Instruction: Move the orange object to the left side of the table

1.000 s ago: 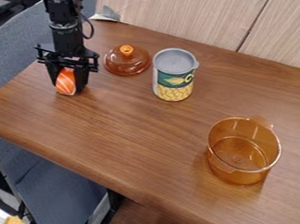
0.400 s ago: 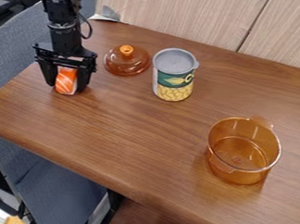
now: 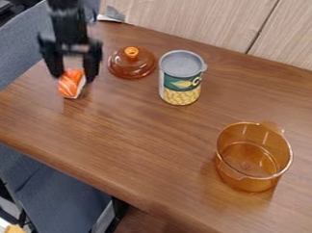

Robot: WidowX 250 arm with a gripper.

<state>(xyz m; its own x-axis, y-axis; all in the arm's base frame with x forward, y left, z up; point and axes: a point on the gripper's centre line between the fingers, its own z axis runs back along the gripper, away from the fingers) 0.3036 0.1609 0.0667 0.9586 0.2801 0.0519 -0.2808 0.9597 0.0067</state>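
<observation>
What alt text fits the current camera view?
Black gripper, fingers apart, at an orange-and-white piece on the left of a wooden table; to the right, an amber lid, a can and, nearest the camera, an amber pot.

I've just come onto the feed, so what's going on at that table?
The robot's gripper is open around the orange sushi piece, one finger at each side. The sushi appears to rest on the table toward the view's left side, so the move looks about done. Right of it are the brown lid and the can, with the empty amber pot farther right and nearer the camera.
</observation>
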